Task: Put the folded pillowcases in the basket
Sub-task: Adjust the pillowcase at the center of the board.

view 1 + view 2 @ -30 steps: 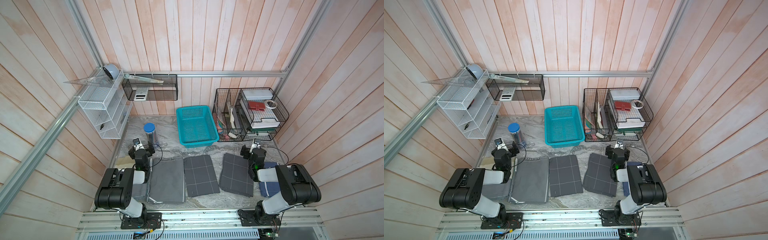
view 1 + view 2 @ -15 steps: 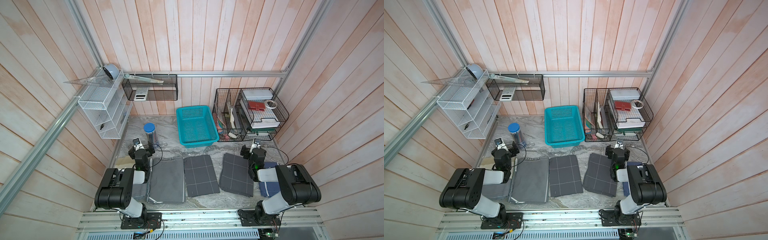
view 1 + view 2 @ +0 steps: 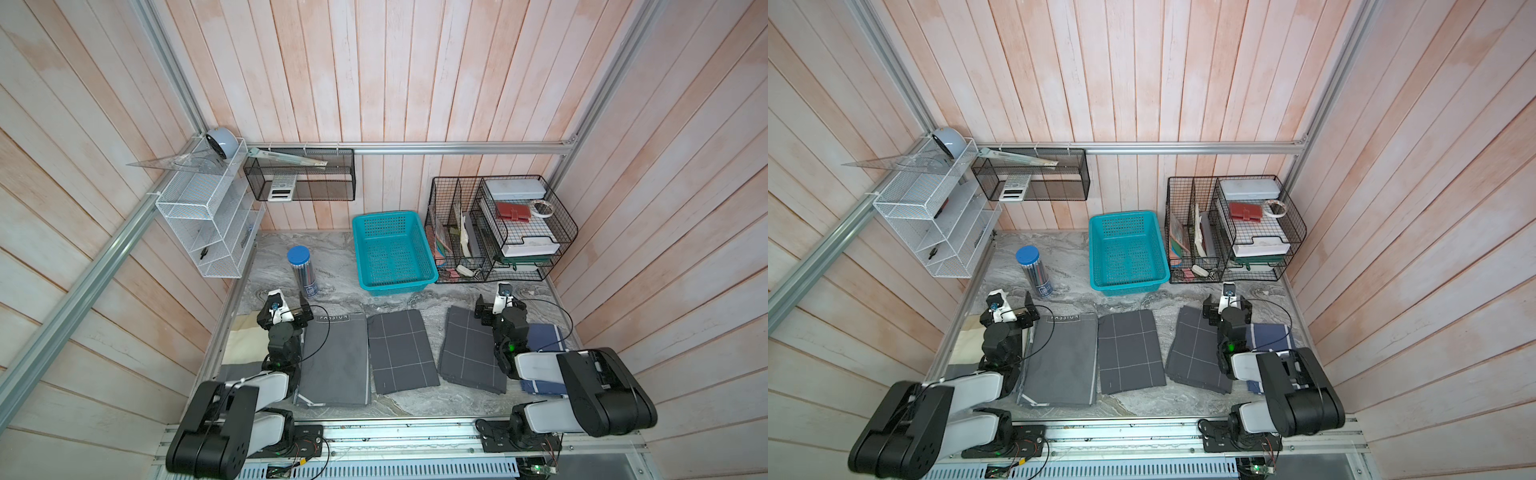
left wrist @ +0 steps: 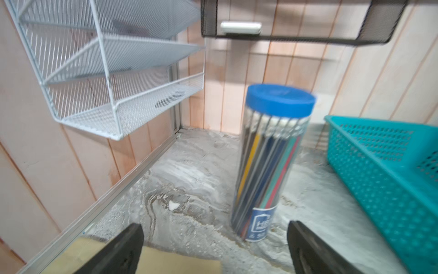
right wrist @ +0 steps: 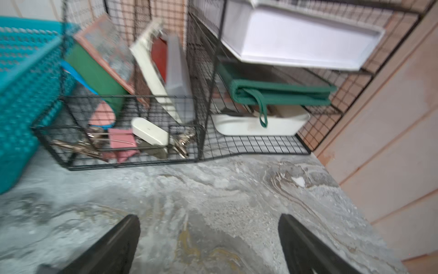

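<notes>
Grey marbled table (image 3: 336, 301), wood-panel walls on three sides. Back row, left to right: upright pencil tube (image 3: 302, 272) with blue lid, standing apart; teal basket (image 3: 399, 286) at centre; black wire organizer (image 3: 432, 224) just beside basket's right wall. Front row, all folded flat, left to right: beige cloth (image 3: 245, 345), plain grey cloth (image 3: 336, 361) with PASSION label, centre checked cloth (image 3: 401, 353), right checked cloth (image 3: 467, 353) across a narrow gap, navy cloth (image 3: 544, 336) partly hidden.

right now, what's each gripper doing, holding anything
left gripper: open, holding nothing
right gripper: open, holding nothing
</notes>
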Motion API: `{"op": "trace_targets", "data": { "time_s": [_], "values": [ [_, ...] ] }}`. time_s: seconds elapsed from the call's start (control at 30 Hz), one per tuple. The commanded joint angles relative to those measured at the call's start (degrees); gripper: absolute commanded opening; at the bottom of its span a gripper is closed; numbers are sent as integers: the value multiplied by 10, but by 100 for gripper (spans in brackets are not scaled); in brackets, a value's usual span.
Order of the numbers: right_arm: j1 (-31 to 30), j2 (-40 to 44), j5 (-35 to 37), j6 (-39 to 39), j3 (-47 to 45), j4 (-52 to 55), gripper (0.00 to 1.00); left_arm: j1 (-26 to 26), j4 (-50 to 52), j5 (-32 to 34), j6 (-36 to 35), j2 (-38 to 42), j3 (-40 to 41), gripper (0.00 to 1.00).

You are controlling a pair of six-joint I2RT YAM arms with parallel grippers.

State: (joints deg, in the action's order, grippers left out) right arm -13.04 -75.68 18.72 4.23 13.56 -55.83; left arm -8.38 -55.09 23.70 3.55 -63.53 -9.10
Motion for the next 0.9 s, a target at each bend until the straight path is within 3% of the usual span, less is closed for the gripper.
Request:
{"op": "trace_targets", "data": {
  "time_s": [0.0,0.17,0.23,0.33,0.4,0.47,0.53,0.67,0.77,0.87],
  "values": [
    [-33,91,35,17,26,66,98,-8,218,37,42,123,-64,100],
    [-35,251,11,-166,131,369,98,-10,496,82,235,225,-180,100],
    [-32,296,49,-272,182,531,98,-9,608,79,306,244,-232,100],
    [-12,353,83,-379,196,653,98,-8,731,62,383,271,-275,100],
    [25,396,7,-377,180,663,98,-4,777,38,406,297,-281,100],
    [44,416,-8,-386,184,714,98,4,790,-7,403,317,-276,100],
    [45,407,-23,-374,211,771,98,11,796,-64,395,323,-270,100],
    [38,361,-132,-343,256,841,98,16,835,-166,389,267,-295,100],
    [-24,334,-153,-345,269,848,98,-16,886,-180,388,186,-332,100],
    [-141,291,-88,-334,280,838,98,-102,895,-130,396,137,-344,100]
  ]
}}
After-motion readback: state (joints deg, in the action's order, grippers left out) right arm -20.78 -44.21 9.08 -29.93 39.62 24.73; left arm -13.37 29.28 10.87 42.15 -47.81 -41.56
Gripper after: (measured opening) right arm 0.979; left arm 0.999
